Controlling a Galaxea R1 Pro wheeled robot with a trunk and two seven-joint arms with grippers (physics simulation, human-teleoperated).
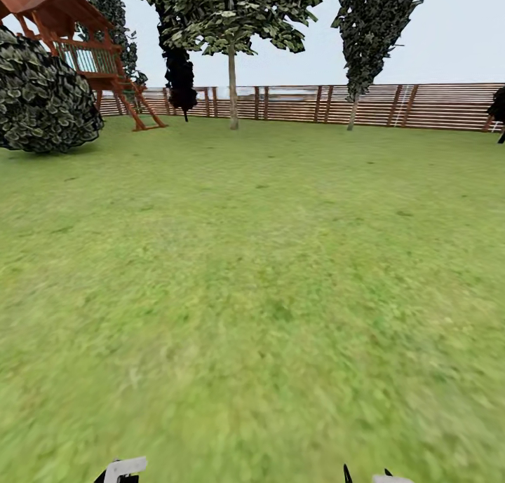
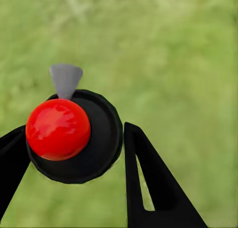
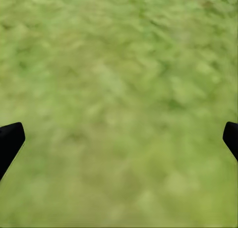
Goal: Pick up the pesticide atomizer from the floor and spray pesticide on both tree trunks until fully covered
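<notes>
In the left wrist view my left gripper (image 2: 77, 131) is shut on the pesticide atomizer (image 2: 99, 148), seen from above as a round black body with a red spot (image 2: 58, 129) and a grey trigger head (image 2: 65, 79), held over the grass floor (image 2: 188, 64). My right gripper (image 3: 121, 131) is open above bare grass, with nothing between its fingers. Far ahead in the head view stand the two trees: one with an upright pale trunk (image 1: 232, 87), the other with a leaning trunk (image 1: 353, 111), both close to the fence.
A brown slat fence (image 1: 435, 106) closes the far side of the lawn. A round dark bush (image 1: 42, 97) and a red wooden playset (image 1: 84, 45) stand at far left. Open grass (image 1: 266, 273) stretches between me and the trees.
</notes>
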